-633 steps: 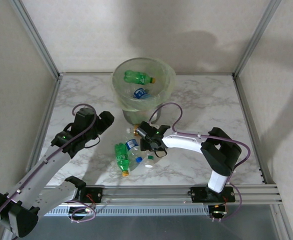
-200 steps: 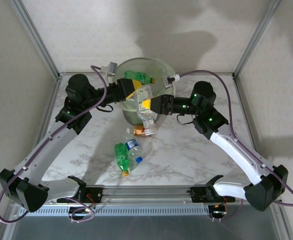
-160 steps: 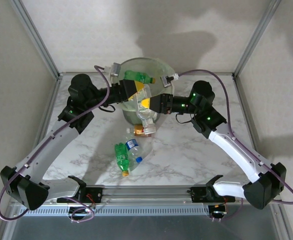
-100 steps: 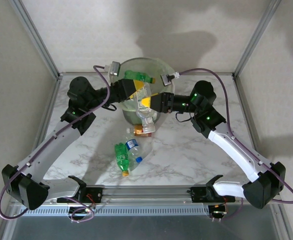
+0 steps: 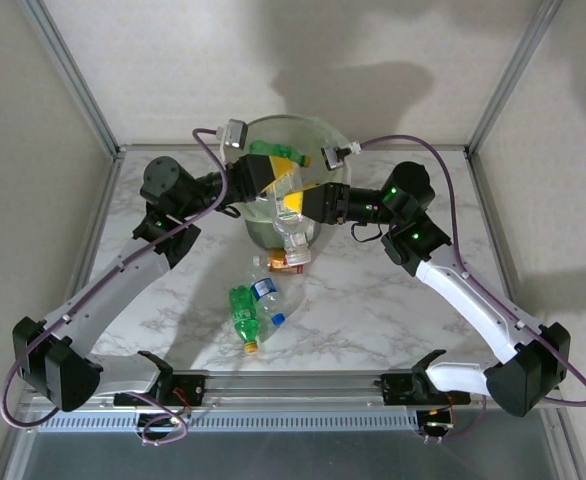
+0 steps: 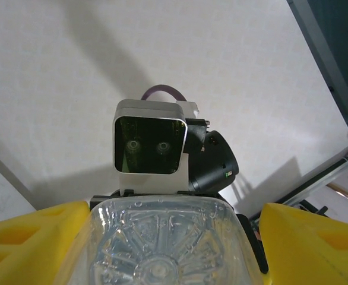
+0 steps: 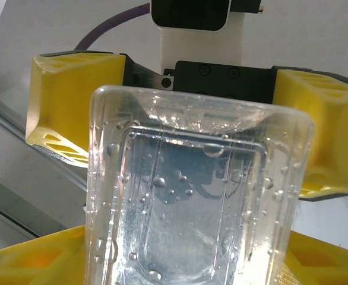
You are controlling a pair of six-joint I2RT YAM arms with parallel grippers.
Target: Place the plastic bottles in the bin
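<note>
Above the bin (image 5: 303,120): noted right claw (image 5: 293,202) clamped on clear bottle (image 5: 291,226), neck hanging below the claw toward the surface (image 5: 373,300). Found left claw (image 5: 272,172) facing it, fingers (image 6: 31,237) flanking the bottle's base; cannot tell whether gripping or slack. Spotted green bottle (image 5: 273,152) in the bin, just beyond both claws. Logged more on the surface, below and nearward of the claws: brown-orange bottle (image 5: 281,262), blue-labelled bottle (image 5: 264,290), second green bottle (image 5: 241,315).
</note>
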